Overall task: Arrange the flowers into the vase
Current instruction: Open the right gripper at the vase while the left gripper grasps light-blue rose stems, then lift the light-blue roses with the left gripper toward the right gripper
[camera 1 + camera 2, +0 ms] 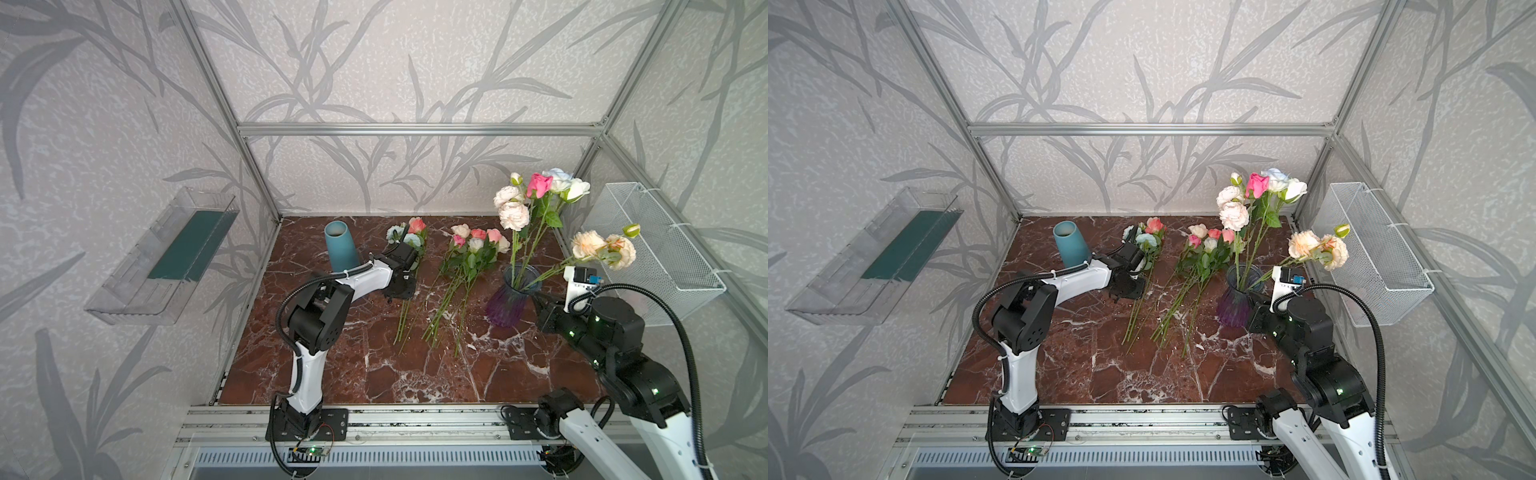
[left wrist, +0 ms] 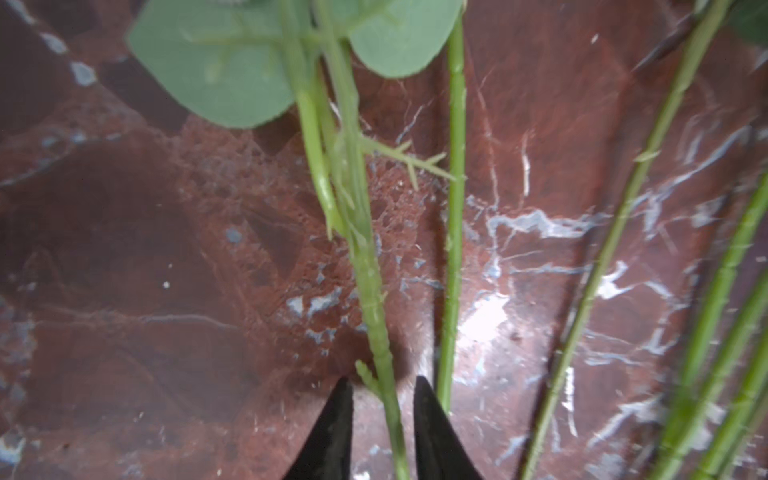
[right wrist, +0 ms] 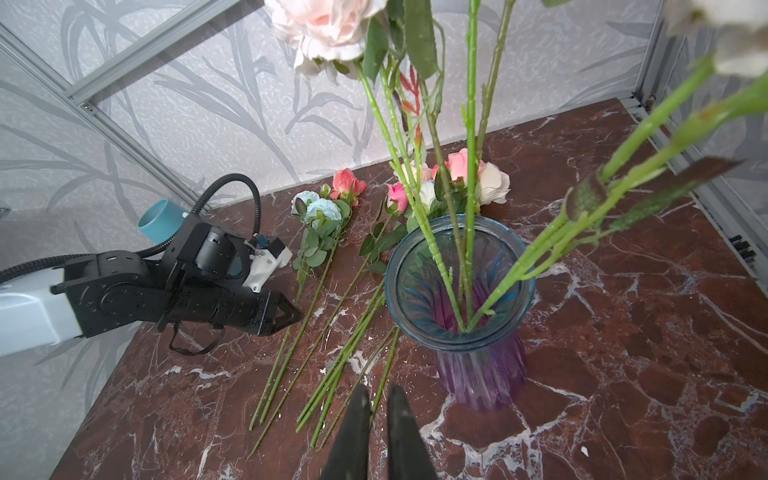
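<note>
- Tips of the left gripper [image 2: 386, 415] are hidden in both top views; up close, its jaws are parted around one stem [image 2: 374, 291], seemingly without pinching.
- The right gripper [image 3: 378, 415] is nearly closed, empty.
- Red marble table [image 1: 415, 374], leaf-patterned walls [image 1: 374, 62].
- Two vases are counted, a blue vase [image 1: 340, 249] and a glass vase [image 1: 509, 307] holding flowers [image 1: 513, 216]; two loose bunches [image 1: 469, 257] lie between them.

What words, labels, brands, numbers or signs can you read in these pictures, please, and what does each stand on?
No text can be read in any view.
On the white wrist-camera mount beside the glass vase: small dark marks, too small to read.
On the glass vase and the teal vase: no label visible.
</note>
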Robot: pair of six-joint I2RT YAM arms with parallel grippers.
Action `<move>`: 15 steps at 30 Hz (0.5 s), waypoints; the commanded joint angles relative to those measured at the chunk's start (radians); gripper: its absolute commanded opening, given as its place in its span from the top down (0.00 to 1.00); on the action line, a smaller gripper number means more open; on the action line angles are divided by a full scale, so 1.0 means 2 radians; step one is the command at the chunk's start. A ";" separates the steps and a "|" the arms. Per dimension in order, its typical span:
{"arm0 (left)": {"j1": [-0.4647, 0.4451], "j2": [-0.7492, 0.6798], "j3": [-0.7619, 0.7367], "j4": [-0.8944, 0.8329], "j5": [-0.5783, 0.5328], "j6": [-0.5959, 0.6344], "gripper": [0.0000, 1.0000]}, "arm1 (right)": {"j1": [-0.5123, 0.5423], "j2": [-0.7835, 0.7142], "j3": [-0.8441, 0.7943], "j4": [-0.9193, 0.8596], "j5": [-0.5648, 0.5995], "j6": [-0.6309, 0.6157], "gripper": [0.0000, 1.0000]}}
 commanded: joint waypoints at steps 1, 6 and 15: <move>0.003 0.011 0.021 -0.031 -0.010 0.012 0.76 | 0.000 -0.001 0.012 0.008 -0.003 -0.005 0.87; 0.003 0.012 0.026 -0.031 -0.002 0.016 0.93 | 0.000 -0.007 0.021 0.001 -0.001 -0.004 0.87; 0.003 -0.069 0.007 -0.016 -0.084 0.041 1.00 | 0.000 0.004 0.034 0.014 -0.002 -0.010 0.86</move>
